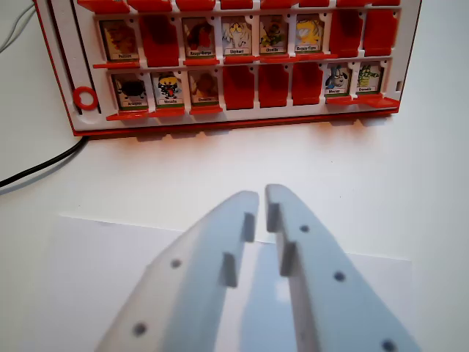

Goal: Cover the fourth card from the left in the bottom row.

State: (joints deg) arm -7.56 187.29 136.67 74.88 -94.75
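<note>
- A white table (pixel 410 161) fills the view.
- A black cable (pixel 44 167) curves across the table at the wrist view's left, ending near the lower left corner of a red game frame.
- A thin white cable (pixel 16 31) lies at the upper left edge.
- A pale sheet (pixel 80 264) lies flat on the table near the bottom.

White gripper (pixel 261 196) low in frame, jaws nearly closed, nothing between them, over white table (pixel 381 169). Red game board (pixel 227 62) beyond; bottom row's fourth card (pixel 238 86) shows red, flipped down.

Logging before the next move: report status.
Tool shut, empty, short of board. Bottom row, fourth slot already red, covered. Path clear.
</note>
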